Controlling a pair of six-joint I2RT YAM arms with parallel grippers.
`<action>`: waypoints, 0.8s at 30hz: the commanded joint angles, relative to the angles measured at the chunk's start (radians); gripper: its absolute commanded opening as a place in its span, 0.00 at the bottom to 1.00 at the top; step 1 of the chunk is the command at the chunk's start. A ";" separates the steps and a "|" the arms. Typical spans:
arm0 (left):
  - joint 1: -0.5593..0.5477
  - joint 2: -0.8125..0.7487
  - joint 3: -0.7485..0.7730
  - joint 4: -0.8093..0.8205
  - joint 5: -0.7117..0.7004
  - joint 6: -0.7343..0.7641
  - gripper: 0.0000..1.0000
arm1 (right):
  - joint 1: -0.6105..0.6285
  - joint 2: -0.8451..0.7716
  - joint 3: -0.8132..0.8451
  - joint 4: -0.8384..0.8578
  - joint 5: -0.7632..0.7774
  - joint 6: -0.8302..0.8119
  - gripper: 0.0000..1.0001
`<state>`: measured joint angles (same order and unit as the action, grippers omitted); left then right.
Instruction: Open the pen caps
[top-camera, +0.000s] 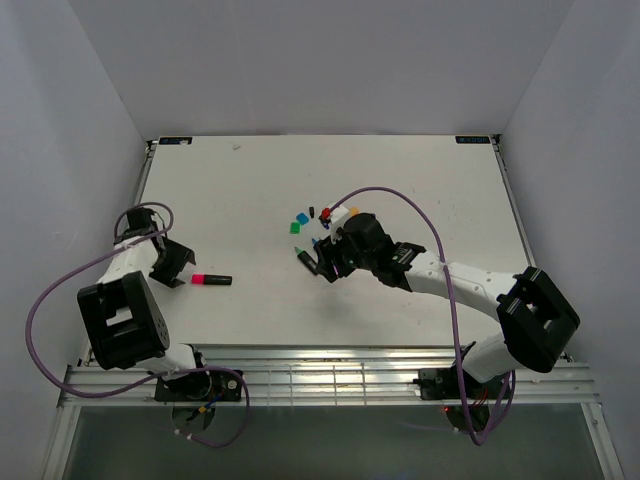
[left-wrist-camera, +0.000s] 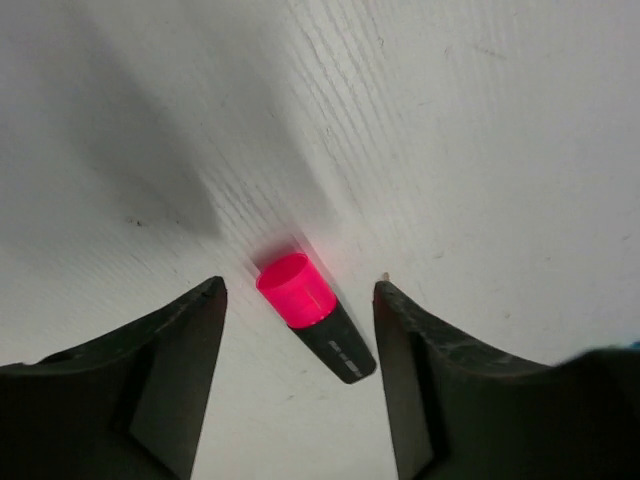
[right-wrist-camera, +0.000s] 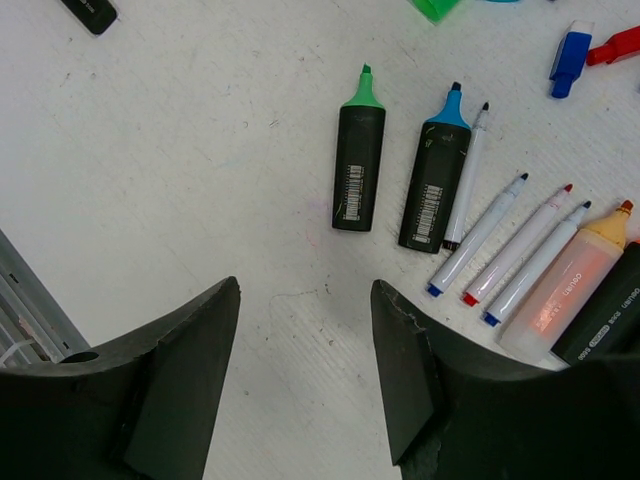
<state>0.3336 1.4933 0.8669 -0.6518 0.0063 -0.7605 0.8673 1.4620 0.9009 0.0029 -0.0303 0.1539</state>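
Left pincer (left-wrist-camera: 300, 286) spread wide and empty, straddling the pink cap (left-wrist-camera: 293, 292), still on its black marker (left-wrist-camera: 343, 352), so that's the one left, I reckon. Right pincer (right-wrist-camera: 305, 286) wide too, well away from the pink cap, over uncapped markers (right-wrist-camera: 358, 165) with loose caps (right-wrist-camera: 567, 60) beside.

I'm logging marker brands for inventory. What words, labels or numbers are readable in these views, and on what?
Nothing reads clearly.
Green-tipped highlighter: barcode, digits too small.
Blue-tipped highlighter: barcode, digits too small.
Black marker at the right edge: white print, too blurred.
Pink-capped highlighter: grey marks, unreadable.
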 joint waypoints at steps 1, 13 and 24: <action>0.013 -0.128 -0.006 -0.054 0.023 -0.025 0.73 | 0.007 -0.008 -0.007 0.043 -0.008 0.010 0.61; 0.036 -0.124 -0.014 -0.138 0.086 -0.186 0.91 | 0.009 -0.035 -0.031 0.043 0.001 0.018 0.61; 0.036 -0.034 0.012 -0.207 0.024 -0.345 0.87 | 0.010 -0.040 -0.039 0.057 -0.005 0.022 0.61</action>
<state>0.3664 1.4693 0.8604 -0.8310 0.0612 -1.0374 0.8711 1.4536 0.8688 0.0132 -0.0334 0.1738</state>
